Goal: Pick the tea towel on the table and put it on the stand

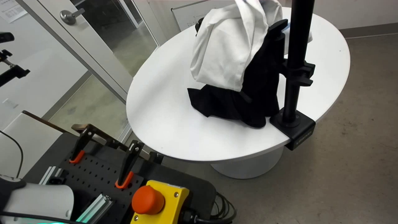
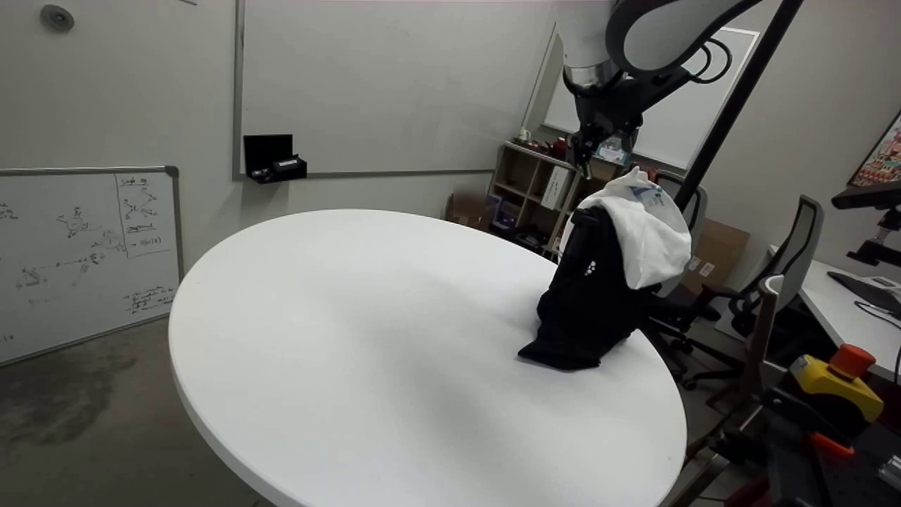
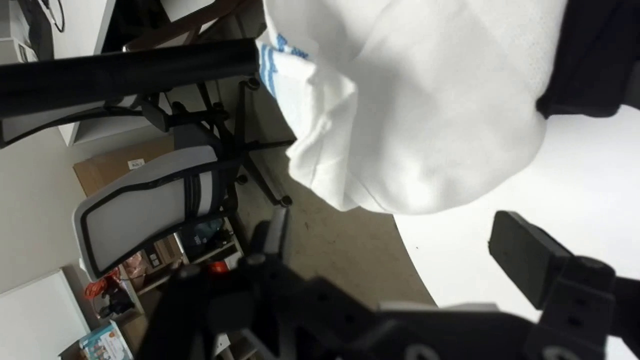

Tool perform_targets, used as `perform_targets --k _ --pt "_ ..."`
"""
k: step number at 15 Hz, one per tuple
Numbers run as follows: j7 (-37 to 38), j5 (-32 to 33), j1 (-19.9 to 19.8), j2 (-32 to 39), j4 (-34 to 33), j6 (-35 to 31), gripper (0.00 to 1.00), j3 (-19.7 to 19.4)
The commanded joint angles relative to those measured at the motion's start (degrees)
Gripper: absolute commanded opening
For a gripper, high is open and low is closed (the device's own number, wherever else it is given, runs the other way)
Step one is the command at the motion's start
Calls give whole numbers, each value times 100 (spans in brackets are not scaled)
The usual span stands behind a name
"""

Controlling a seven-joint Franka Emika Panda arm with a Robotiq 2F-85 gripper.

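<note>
Okay, so the white tea towel [image 1: 224,53] is up on top of the heap, draped all rumpled over a black cloth [image 2: 584,310] near the right edge of the table [image 2: 352,303], going by an exterior view. In the wrist view you can see it's blue-striped along one edge. The black cloth slopes down from underneath, and its bottom part spreads out on the table. Can't tell what's propping the pair up, the fabric hides it. Just beside them a tall black pole [image 1: 300,34] rises from a black base [image 1: 292,124] sitting on the table's edge.

As for the gripper [image 3: 392,232], it's released: fingers [image 3: 520,255] spread wide, apart from the towel. In an exterior view the robot arm [image 2: 584,35] comes in from the right and points it downward, higher than the towel and just left of its peak.

Near side in an exterior view, there's a yellow box [image 1: 172,199] with a red button [image 1: 147,199], and left of it a black pegboard [image 1: 91,171] with two black-and-orange clamps [image 1: 127,161]. Far left in an exterior view, a whiteboard [image 2: 84,260] has scribbles on it.
</note>
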State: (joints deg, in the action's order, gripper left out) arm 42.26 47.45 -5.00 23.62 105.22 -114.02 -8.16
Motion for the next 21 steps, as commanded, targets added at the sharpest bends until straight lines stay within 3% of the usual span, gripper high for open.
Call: perform_targets --k 1,14,15,21 --pt "-455 -143 127 -583 542 -276 100 155" --pt "-2597 -1515 611 -1904 3210 -2490 100 946" --pt "-2163 -1243 625 -1619 2824 -2191 100 795" --pt "-2160 -1267 653 -1631 2881 -2220 100 754"
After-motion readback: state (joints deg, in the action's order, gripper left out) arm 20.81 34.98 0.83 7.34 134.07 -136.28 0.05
